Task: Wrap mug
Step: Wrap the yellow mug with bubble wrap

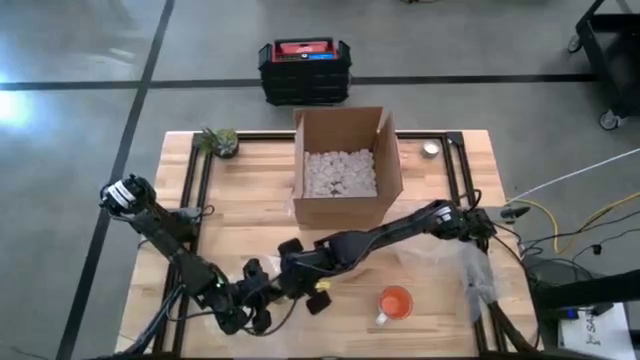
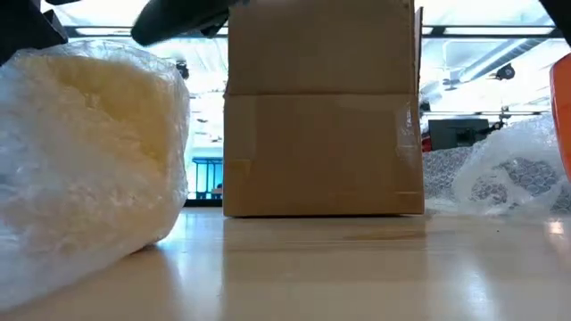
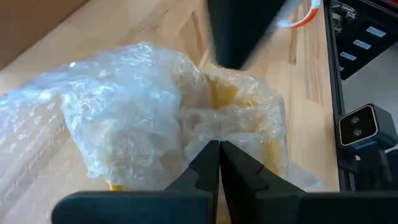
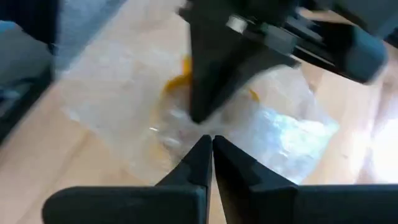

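Note:
A yellow mug (image 3: 224, 99) lies on the table bundled in clear bubble wrap (image 3: 124, 106). In the low view the bundle (image 2: 89, 152) rests on the wood at the left. My left gripper (image 3: 219, 149) is shut at the bundle's near side. My right gripper (image 4: 208, 144) is shut at the opposite side, so the two face each other across it. In the high view both grippers meet near the table's front, left (image 1: 262, 298) and right (image 1: 300, 272). An unwrapped orange mug (image 1: 395, 303) stands upright to their right. My left gripper pinches a crumpled fold of the bubble wrap (image 3: 214, 134) between its two fingertips, over the mug's side. The bundle rests on the table. How many layers it has does not show. My right gripper is shut on nothing above the wrap (image 4: 199, 127), coming from the side opposite my left gripper. The bundle stays on the table.
An open cardboard box (image 1: 345, 170) with white packing filler stands at the middle far side. Loose bubble wrap (image 1: 475, 280) lies at the right edge. A small potted plant (image 1: 220, 140) and a round tin (image 1: 431, 149) sit at the far corners. Black rails (image 1: 195, 190) frame the tabletop.

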You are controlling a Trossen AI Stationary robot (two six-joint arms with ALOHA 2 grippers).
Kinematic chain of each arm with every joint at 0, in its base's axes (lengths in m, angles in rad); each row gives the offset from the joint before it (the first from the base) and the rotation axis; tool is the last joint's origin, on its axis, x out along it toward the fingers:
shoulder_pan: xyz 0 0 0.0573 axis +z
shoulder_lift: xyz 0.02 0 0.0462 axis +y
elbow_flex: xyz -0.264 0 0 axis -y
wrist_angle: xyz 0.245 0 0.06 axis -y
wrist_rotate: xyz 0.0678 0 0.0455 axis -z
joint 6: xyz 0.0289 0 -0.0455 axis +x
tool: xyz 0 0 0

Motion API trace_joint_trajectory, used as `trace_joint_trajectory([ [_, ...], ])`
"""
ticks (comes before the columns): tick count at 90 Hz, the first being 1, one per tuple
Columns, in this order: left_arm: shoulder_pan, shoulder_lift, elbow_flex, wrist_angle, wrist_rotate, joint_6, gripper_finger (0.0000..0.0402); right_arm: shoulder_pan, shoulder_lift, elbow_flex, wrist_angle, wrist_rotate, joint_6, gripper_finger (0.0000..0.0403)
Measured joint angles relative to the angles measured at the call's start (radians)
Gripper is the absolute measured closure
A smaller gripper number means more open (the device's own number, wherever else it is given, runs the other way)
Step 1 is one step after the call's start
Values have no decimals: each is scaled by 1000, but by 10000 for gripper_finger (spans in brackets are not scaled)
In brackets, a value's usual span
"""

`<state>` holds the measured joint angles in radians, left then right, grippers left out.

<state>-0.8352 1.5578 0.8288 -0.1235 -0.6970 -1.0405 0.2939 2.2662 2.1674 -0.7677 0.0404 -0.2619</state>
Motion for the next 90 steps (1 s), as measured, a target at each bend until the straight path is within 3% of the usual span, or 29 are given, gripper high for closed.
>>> trace_joint_trajectory([
  [10, 0, 0, 0, 8, 3, 0, 401, -7, 22, -9, 3, 125, -1, 401],
  [35, -2, 0, -1, 12, 11, 2, 401, 29, 61, -34, 14, 48, -1, 401],
  [50, 0, 0, -1, 10, 8, 4, 401, 44, 62, -8, 16, 109, -26, 401],
  [78, 5, 0, -1, 12, 3, 7, 401, 42, 59, 3, 32, 112, -26, 401],
  [90, 7, 0, -1, 12, 3, 7, 401, 47, 59, 3, 62, 32, 8, 401],
])
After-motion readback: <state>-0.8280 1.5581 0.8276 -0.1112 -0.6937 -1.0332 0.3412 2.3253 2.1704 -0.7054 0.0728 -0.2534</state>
